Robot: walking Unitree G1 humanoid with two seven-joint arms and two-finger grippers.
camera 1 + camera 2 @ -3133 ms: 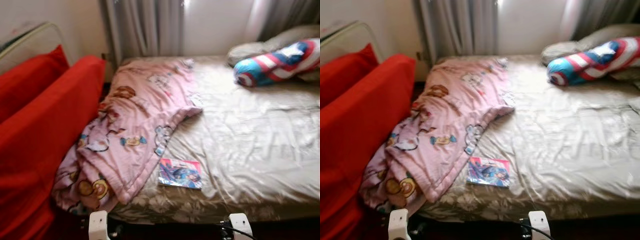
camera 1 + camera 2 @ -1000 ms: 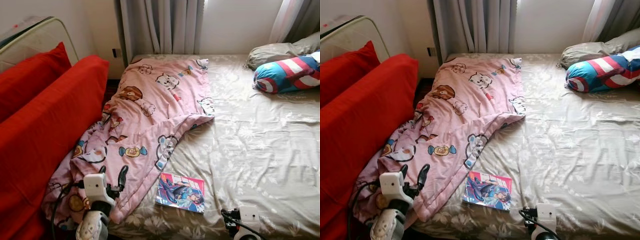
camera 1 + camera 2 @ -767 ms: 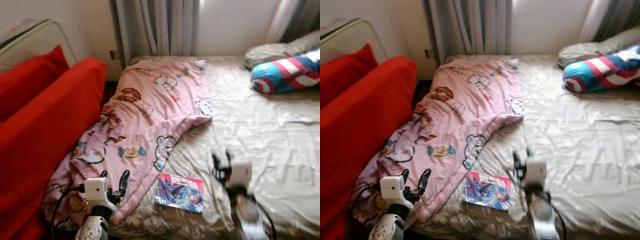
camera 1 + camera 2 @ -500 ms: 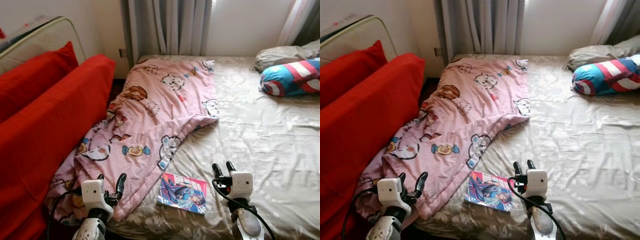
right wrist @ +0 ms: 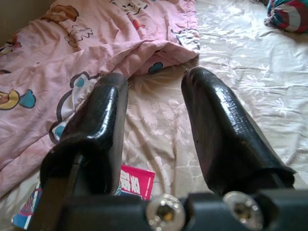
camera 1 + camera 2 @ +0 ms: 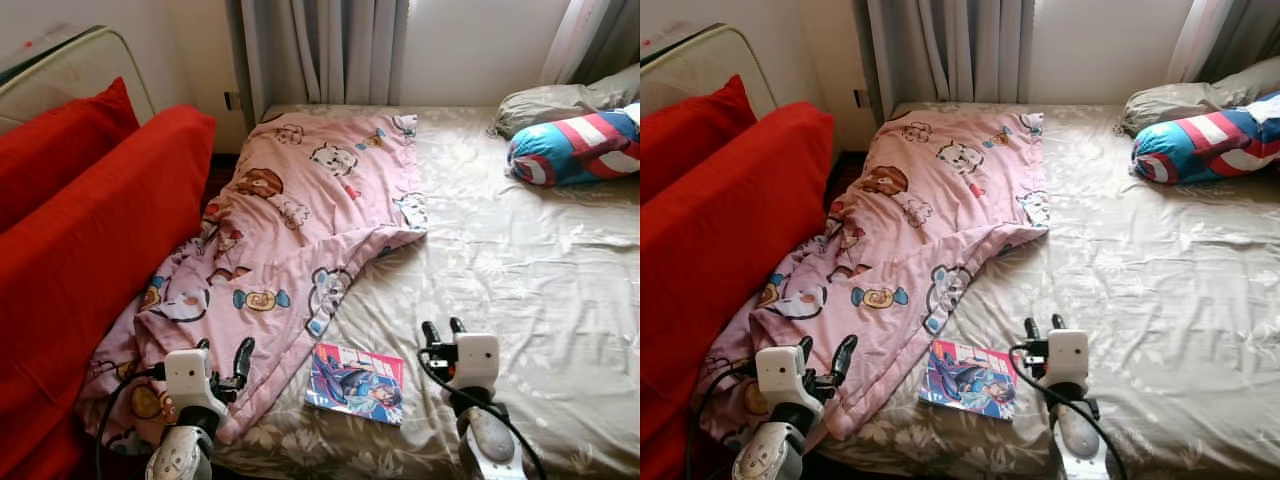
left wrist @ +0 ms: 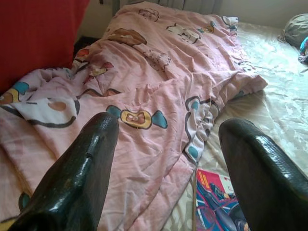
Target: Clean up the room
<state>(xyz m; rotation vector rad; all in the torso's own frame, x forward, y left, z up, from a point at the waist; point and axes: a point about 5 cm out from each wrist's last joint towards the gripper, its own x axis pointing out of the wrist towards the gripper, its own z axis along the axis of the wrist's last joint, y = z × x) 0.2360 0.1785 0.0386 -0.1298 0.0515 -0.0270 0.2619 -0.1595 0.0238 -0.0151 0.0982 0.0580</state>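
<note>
A pink cartoon-print blanket (image 6: 290, 230) lies rumpled along the left side of the bed (image 6: 530, 280), its lower end spilling off the front corner. A colourful comic book (image 6: 357, 369) lies flat on the sheet near the front edge, just right of the blanket's hem. My left gripper (image 6: 226, 350) hovers open over the blanket's lower corner, left of the book. My right gripper (image 6: 442, 327) is open, low over the bare sheet just right of the book. In the right wrist view, the book (image 5: 136, 184) sits below the fingers (image 5: 108, 110).
Big red cushions (image 6: 90, 240) stand against the bed's left side. A star-and-stripe pillow (image 6: 572, 150) and a grey pillow (image 6: 548, 102) lie at the far right. Grey curtains (image 6: 320, 50) hang behind the bed.
Both arms have risen into view since three seconds ago. The right gripper came up over the sheet beside the book within that time. The left gripper has come up over the blanket.
</note>
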